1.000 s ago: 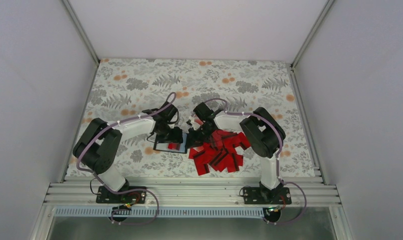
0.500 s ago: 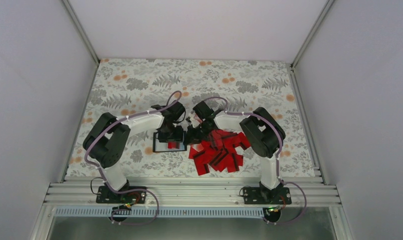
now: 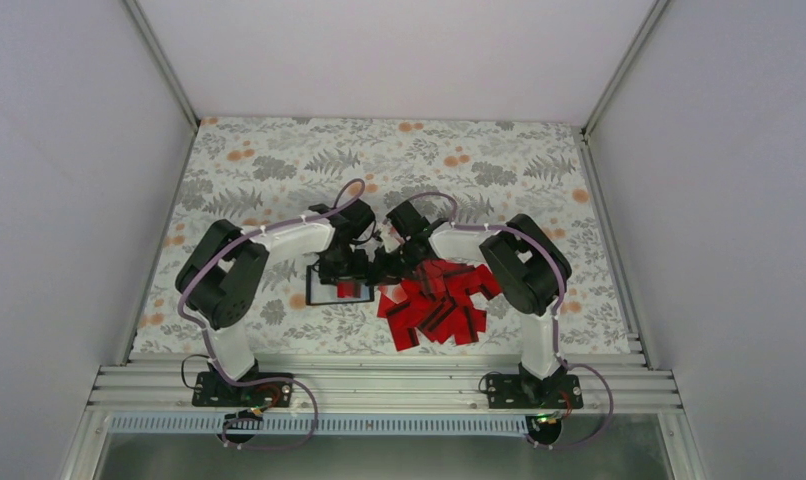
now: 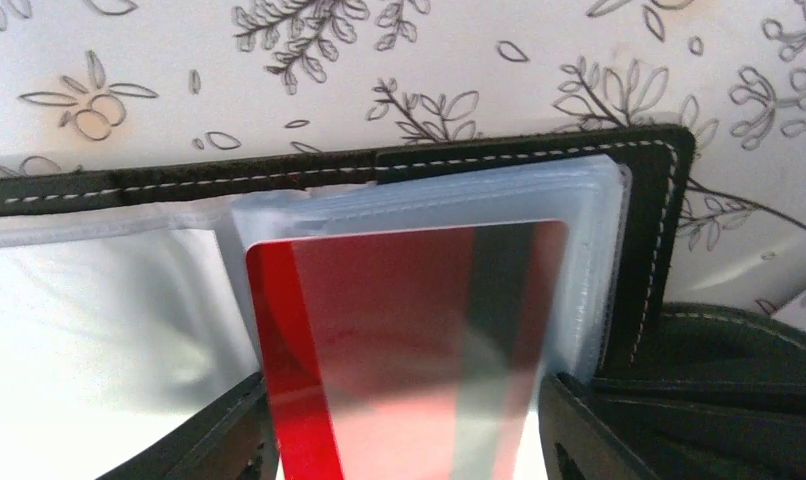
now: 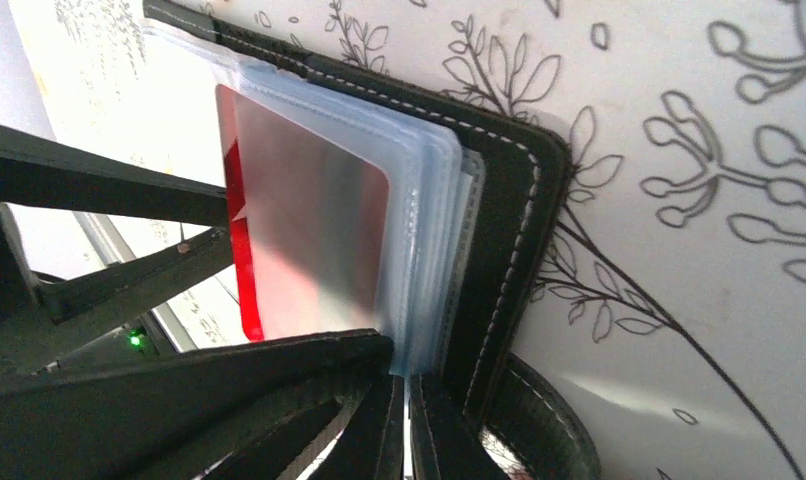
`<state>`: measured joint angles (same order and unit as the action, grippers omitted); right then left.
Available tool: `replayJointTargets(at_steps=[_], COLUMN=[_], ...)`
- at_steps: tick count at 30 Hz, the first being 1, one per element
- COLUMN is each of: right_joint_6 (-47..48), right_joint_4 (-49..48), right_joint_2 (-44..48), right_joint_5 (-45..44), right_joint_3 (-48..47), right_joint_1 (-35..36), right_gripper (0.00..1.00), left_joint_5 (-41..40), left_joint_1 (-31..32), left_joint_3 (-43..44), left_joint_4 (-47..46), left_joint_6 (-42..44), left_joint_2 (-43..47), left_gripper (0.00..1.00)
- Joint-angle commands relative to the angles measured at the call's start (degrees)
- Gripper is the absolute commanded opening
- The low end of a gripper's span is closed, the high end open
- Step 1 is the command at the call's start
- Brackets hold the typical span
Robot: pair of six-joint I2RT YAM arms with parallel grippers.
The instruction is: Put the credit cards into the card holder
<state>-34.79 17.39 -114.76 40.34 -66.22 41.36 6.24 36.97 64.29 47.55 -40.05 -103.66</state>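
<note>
The left end effector (image 4: 404,435) is clamped across the width of one credit card (image 4: 409,330), a finger on each long edge. The card's leading end is already under the top clear sleeve (image 4: 589,250) of the open card holder (image 4: 651,200), straight ahead of the fingers. Over the last second the left arm's elbow and shoulder have swung in toward the middle, bringing the wrist more squarely behind the card; the tip itself has barely shifted. I take this as lining up for the final push, with the card partly seated, not released.

The right end effector (image 5: 409,415) has stayed put, pinched together on the holder's right edge to steady it. Beyond it, to its right, the loose credit cards (image 3: 439,305) lie heaped on the counter (image 3: 279,170).
</note>
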Motion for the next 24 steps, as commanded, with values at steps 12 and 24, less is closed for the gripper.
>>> replayJointTargets(at_steps=[12,24], right_joint_6=[-1.69,-1.87], right_joint_4=[-3.85,-3.12], right_joint_2=[0.61,0.73], right_joint_5=[-1.57,-2.47], right_joint_3=[3.46,2.67], right_joint_1=[0.11,0.11], right_gripper=[0.04,0.04], left_joint_5=[2.15,1.07], left_joint_1=[2.84,3.36], left_joint_3=[0.68,1.95], left_joint_4=[0.00,2.09], left_joint_6=[-4.88,-4.55], left_joint_2=[-1.86,-0.95], left_gripper=[0.78,0.60])
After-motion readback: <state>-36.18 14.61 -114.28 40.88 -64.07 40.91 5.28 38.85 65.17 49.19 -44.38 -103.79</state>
